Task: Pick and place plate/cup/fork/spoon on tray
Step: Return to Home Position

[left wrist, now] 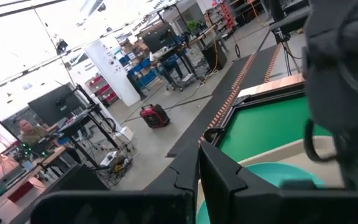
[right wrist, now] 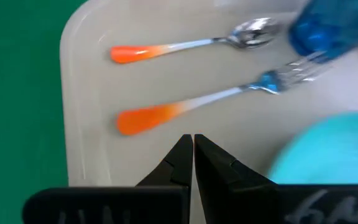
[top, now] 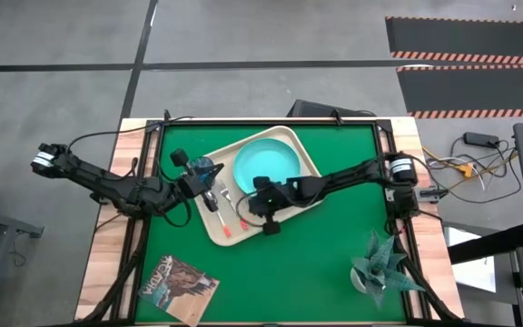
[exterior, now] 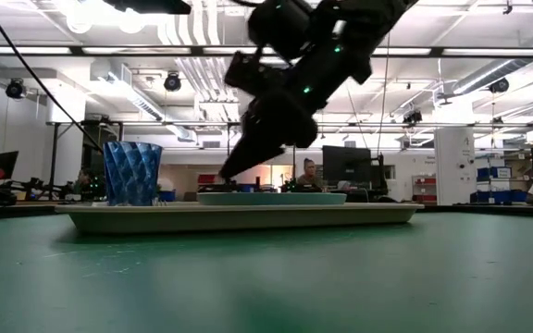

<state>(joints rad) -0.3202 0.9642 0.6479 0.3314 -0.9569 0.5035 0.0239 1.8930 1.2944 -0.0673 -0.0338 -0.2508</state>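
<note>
Right end effector (right wrist: 193, 139) (closed) over tray (right wrist: 86, 112)

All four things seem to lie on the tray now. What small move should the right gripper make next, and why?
Probably lift the right gripper straight up and draw it back. It is shut on nothing above the tray, beside the fork; spoon, cup and plate also rest there. The left gripper hovers near the cup.

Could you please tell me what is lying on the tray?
On the tray: the turquoise plate, blue cup, spoon and fork. The right arm hides part of its surface from above.
</note>
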